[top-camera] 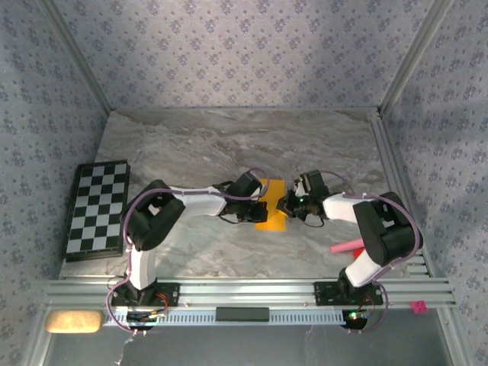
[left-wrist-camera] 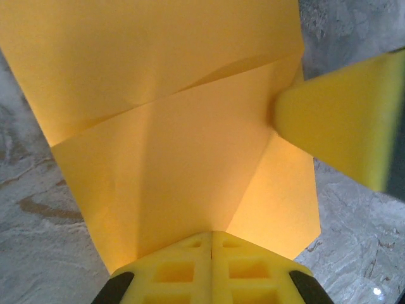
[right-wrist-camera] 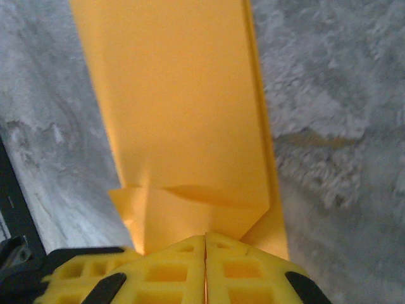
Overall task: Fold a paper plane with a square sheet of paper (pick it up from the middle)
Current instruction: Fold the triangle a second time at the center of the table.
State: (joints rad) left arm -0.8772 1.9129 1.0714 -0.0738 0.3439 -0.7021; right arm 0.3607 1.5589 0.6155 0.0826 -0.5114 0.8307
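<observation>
The square sheet of paper (top-camera: 271, 212) is orange-yellow and partly folded into a narrow strip with angled flaps. It lies mid-table between my two grippers. My left gripper (top-camera: 259, 201) comes in from the left. In the left wrist view its yellow jaws (left-wrist-camera: 212, 233) are closed at a raised crease of the paper (left-wrist-camera: 171, 145). My right gripper (top-camera: 287, 204) meets the sheet from the right, and one of its yellow fingers (left-wrist-camera: 342, 120) touches the paper's edge. Seen from the right wrist, its jaws (right-wrist-camera: 205, 235) are closed with a thin orange line of paper (right-wrist-camera: 183, 114) between them.
A black-and-white chequered board (top-camera: 97, 207) lies at the left edge of the marble table (top-camera: 229, 145). A pink stick (top-camera: 345, 246) rests beside the right arm's base. Patterned walls close in three sides, and an aluminium rail (top-camera: 252, 292) runs along the near edge.
</observation>
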